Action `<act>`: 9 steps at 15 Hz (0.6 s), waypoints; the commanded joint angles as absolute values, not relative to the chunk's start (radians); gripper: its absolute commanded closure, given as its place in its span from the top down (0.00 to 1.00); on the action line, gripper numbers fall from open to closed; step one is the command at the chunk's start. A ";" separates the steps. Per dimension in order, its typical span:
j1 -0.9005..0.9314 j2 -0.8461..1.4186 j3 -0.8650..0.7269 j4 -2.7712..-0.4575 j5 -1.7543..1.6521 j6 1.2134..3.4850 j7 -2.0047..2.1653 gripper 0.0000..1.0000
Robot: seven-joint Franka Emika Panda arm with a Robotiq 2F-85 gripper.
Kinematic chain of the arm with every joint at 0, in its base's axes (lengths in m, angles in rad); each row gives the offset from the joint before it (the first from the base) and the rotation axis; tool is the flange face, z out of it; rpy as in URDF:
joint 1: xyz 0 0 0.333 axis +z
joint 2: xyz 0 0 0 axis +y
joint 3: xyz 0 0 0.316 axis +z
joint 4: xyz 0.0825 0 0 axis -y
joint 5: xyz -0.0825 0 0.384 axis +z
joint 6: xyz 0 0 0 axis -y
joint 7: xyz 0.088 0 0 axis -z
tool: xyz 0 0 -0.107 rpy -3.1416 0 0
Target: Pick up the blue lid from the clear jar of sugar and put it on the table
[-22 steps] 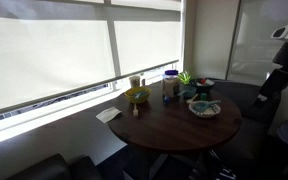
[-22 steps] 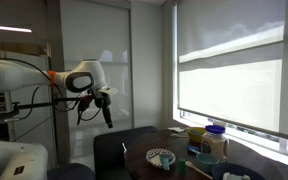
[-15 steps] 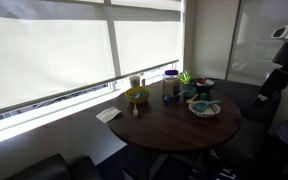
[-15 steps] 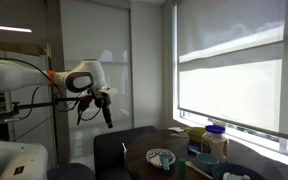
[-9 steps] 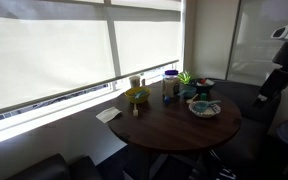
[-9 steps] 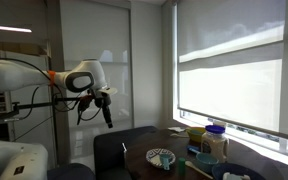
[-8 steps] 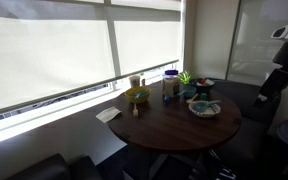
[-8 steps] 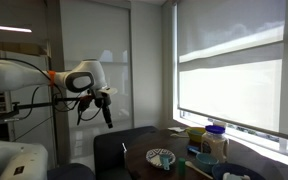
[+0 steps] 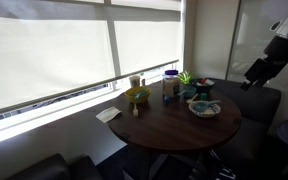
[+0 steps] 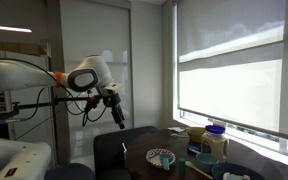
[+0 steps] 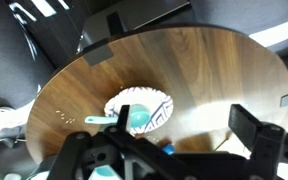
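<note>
The round dark wooden worktop (image 9: 174,128) is shown in both exterior views, and most of the wrist view is filled by it. The robot arm (image 10: 84,78) is held in the air beyond the worktop's edge, over dark seating. The gripper (image 10: 121,121) is carried at the arm's end, tilted downward and well apart from everything on the worktop. In the wrist view its fingers (image 11: 256,130) are spread wide with nothing between them, so the gripper is released and empty.

The clear jar of sugar (image 9: 171,90) is set upright near the window-side edge of the worktop. A patterned bowl (image 9: 204,107) is placed nearer the edge that faces the gripper, apart from the jar, and it is seen near the middle of the wrist view. A yellow bowl (image 9: 137,96) is set near the window-side edge, close to the jar. A small green plant (image 9: 185,78) is placed just beside the jar on that same edge. A white sheet of paper (image 9: 109,115) is laid at the worktop's edge, well apart from the jar. The blue lid (image 9: 171,73) is seated on top of the clear jar of sugar, untouched by the gripper
</note>
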State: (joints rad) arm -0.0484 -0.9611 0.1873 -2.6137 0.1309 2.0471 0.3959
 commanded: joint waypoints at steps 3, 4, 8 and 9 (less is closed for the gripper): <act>-0.140 -0.846 -0.016 -2.512 0.058 2.092 0.202 1.00; -0.117 -0.824 -0.070 -2.488 0.070 2.063 0.124 1.00; -0.056 -0.764 -0.254 -2.403 0.093 1.969 -0.178 1.00; -0.043 -0.746 -0.296 -2.381 0.097 1.940 -0.249 1.00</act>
